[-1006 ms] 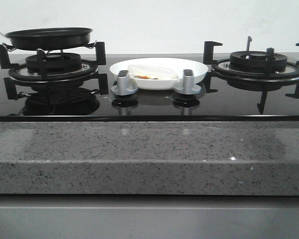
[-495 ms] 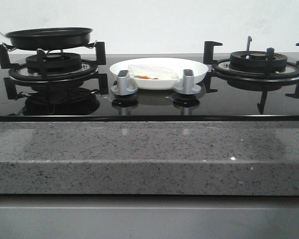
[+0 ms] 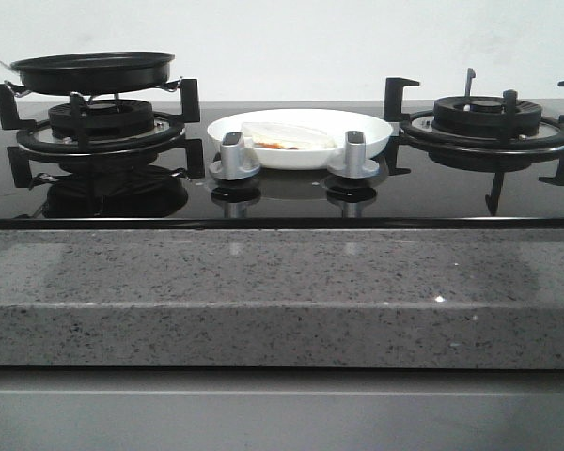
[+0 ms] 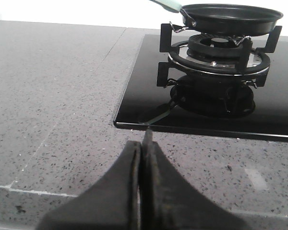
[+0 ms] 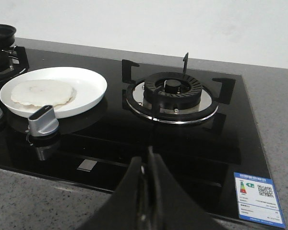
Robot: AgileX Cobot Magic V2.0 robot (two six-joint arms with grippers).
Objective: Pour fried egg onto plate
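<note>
Since nothing has shifted over the last second, with the fried egg (image 5: 42, 92) lying flat in the plate (image 5: 89, 79) between the burners, the pan (image 3: 92, 70) resting empty on its grate, and both claws clenched empty over the desk, the pour looks finished.

Grey speckled counter (image 3: 282, 301) carries black hob (image 3: 282, 193) bearing plate (image 3: 376, 139).

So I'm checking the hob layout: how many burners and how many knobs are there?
2 burners: the left burner under the black pan, the right burner bare. 2 knobs: left knob and right knob, both in front of the plate.
</note>
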